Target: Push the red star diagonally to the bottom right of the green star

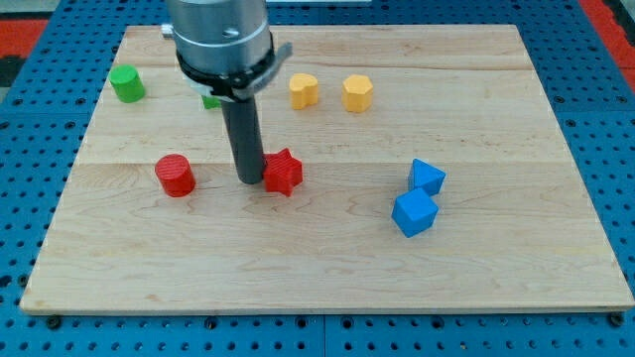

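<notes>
Blue cube nearest; red star flat, touching my tip on its right in view.

Lighting bright, even, diffuse, apparently from overhead. Shadows short and soft: a faint one beside the blue blocks, another under the red cylinder. Mild sheen on the table, no hard glare. Arm housing at the view's top slightly soft; blocks reasonably sharp. No clear edge distortion.

Our arm's housing hides nearly all of a green block, shape unreadable, and the view's top crops that housing.
</notes>
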Action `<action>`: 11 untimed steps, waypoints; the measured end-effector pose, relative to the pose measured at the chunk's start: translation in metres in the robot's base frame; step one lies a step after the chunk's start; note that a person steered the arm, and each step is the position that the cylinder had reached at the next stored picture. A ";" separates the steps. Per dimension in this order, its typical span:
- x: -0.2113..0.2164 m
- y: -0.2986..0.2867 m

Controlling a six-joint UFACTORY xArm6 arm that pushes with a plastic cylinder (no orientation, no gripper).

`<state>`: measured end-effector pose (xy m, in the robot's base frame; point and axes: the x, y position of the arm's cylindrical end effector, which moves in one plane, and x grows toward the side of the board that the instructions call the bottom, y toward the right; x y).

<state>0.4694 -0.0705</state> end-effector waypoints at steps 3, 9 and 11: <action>-0.044 0.038; 0.075 0.095; 0.039 0.071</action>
